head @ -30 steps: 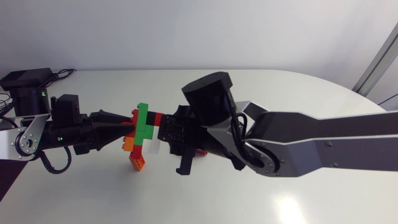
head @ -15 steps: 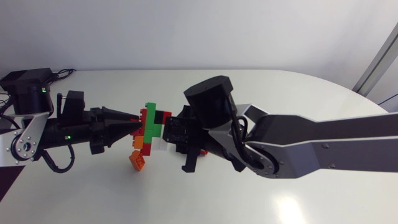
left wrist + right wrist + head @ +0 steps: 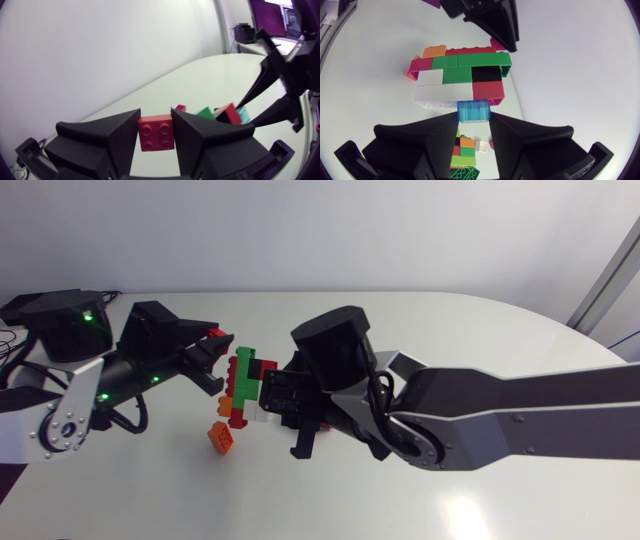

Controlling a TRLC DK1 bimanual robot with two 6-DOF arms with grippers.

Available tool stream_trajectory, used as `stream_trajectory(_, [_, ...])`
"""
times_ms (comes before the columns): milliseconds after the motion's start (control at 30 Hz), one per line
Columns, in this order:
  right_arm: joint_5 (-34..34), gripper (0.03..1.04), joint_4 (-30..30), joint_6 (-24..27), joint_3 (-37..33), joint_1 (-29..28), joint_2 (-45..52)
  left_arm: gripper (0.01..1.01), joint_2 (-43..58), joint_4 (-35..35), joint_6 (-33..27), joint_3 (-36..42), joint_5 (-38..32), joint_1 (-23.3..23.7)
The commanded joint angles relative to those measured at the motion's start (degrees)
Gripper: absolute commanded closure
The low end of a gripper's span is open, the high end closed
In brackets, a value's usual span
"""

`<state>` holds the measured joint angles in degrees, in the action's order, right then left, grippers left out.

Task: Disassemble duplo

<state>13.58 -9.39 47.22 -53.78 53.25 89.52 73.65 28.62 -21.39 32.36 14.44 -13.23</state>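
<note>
Left fingers narrowly apart, clamping red brick | right fingers seemingly clamping stack's blue brick

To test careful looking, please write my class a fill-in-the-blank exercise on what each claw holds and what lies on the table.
The left claw is shut on a ___ square brick.
The right claw holds the assembly by its ___ translucent brick.
A lone brick, coloured ___, lies on the table.
Missing words: red; blue; orange.
</note>
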Motion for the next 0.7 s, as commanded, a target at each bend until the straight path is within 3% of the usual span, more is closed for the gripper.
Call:
stream_trajectory(0, [1.01, 0.65, -0.37, 0.50, -1.33, -0.26, 1.72, 0.874, 7.48, 2.05, -0.85, 2.18, -6.88, -0.92])
stream_trajectory(100, [1.36, 0.65, -0.37, 0.50, -1.24, -0.34, 1.72, 0.874, 16.53, 4.07, -1.11, 4.73, -15.67, -1.71])
stream_trajectory(200, [1.36, 0.65, -0.02, 0.50, -1.24, -0.34, 1.45, 0.874, 22.94, 1.88, -0.32, 7.63, -21.03, -1.53])
stream_trajectory(300, [1.45, 0.65, 0.33, 0.33, -1.15, -0.34, 0.75, 0.874, 26.72, -4.10, 4.78, 11.59, -21.47, 0.93])
stream_trajectory(500, [1.45, 0.65, 0.51, 0.24, -0.71, -0.34, -0.57, 0.838, 29.54, -5.42, 8.38, 13.17, -21.29, 2.95])
stream_trajectory(567, [1.45, 0.65, 0.60, 0.24, -0.71, -0.34, -0.75, 0.792, 30.86, -5.51, 8.55, 13.52, -21.29, 3.21])
stream_trajectory(667, [1.45, 0.65, 0.60, 0.24, -0.63, -0.34, -1.10, 0.616, 33.76, -8.06, 8.38, 15.37, -21.38, 3.57])
